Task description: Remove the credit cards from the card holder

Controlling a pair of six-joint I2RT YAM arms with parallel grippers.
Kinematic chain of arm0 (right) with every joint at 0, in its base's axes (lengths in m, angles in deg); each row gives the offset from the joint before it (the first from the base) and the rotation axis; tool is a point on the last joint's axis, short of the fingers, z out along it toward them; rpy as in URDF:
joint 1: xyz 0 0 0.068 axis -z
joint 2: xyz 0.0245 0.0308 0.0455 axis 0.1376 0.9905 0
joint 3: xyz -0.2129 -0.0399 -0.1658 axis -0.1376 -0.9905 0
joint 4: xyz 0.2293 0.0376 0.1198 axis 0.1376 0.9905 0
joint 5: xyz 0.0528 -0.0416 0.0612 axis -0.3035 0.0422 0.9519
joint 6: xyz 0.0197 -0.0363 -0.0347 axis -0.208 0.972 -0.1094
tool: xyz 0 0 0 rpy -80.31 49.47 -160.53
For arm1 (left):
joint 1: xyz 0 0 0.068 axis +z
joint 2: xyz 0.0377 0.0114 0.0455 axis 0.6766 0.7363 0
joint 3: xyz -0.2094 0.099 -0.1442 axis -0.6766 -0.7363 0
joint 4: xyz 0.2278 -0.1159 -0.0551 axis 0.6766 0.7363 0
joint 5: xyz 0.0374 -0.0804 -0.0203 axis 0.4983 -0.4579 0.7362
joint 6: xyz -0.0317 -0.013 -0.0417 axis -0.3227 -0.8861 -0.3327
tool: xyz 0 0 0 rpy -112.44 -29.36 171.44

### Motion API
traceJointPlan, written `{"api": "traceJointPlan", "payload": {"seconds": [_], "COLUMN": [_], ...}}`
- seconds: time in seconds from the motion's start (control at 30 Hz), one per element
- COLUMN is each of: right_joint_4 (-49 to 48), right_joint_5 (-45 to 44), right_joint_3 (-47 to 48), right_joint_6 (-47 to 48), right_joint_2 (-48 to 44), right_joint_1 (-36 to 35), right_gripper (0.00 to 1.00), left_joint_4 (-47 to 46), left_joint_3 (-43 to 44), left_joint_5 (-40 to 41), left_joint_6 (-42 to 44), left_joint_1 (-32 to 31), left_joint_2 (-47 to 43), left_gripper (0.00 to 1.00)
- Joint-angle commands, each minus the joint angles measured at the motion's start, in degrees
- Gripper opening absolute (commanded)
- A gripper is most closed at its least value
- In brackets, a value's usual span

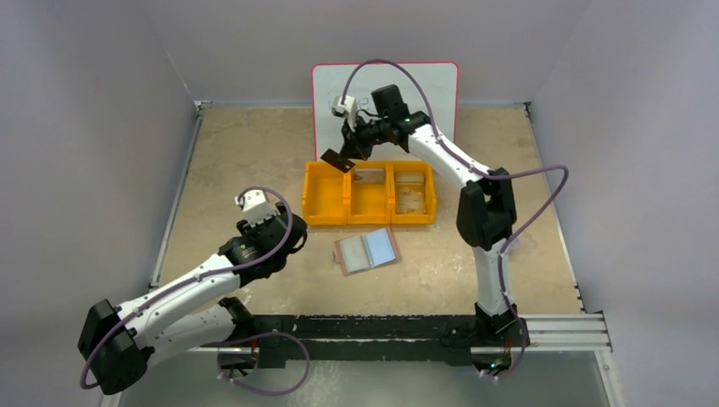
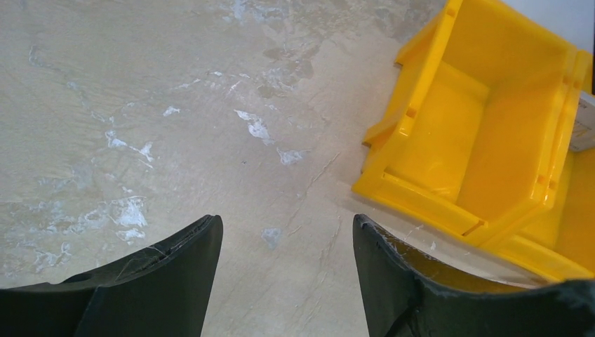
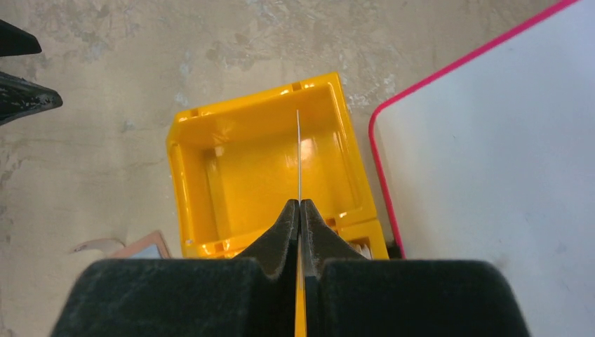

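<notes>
The card holder (image 1: 367, 250) lies open on the table in front of the orange tray (image 1: 326, 220), its pale blue pockets facing up. Its corner shows in the right wrist view (image 3: 144, 247). My right gripper (image 1: 348, 151) is shut on a black credit card (image 1: 337, 159) and holds it above the tray's left compartment (image 3: 252, 168). In the right wrist view the gripper (image 3: 299, 203) shows the card edge-on as a thin line (image 3: 299, 151). A greyish card (image 1: 369, 176) lies in the middle compartment and a beige card (image 1: 409, 193) in the right one. My left gripper (image 1: 264, 219) is open and empty (image 2: 288, 225), left of the tray.
A white board with a pink rim (image 1: 386, 93) leans at the back behind the tray, and shows in the right wrist view (image 3: 491, 140). The tray's left compartment (image 2: 491, 140) is just right of my left gripper. Grey walls close in both sides.
</notes>
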Motion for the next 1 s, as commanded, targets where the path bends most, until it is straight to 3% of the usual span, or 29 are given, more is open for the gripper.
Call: {"api": "traceJointPlan", "payload": {"seconds": [0.0, 0.3, 0.97], "right_joint_4": [11.4, 20.6, 23.5], "right_joint_5": [1.3, -0.4, -12.8], "right_joint_3": [11.5, 25.5, 34.1], "right_joint_6": [3.8, 5.9, 9.6], "right_joint_2": [5.0, 14.3, 24.8], "right_joint_1": [-2.1, -4.1, -7.0], "right_gripper": [0.0, 0.0, 0.0], "left_joint_4": [-0.1, 1.5, 4.2], "left_joint_3": [2.2, 3.6, 3.3], "left_joint_5": [-0.7, 1.1, 1.7], "left_joint_6": [1.6, 2.2, 1.4], "left_joint_1": [0.8, 1.6, 1.5], "left_joint_2": [1.2, 1.2, -2.2], "left_gripper": [0.69, 0.7, 0.7]}}
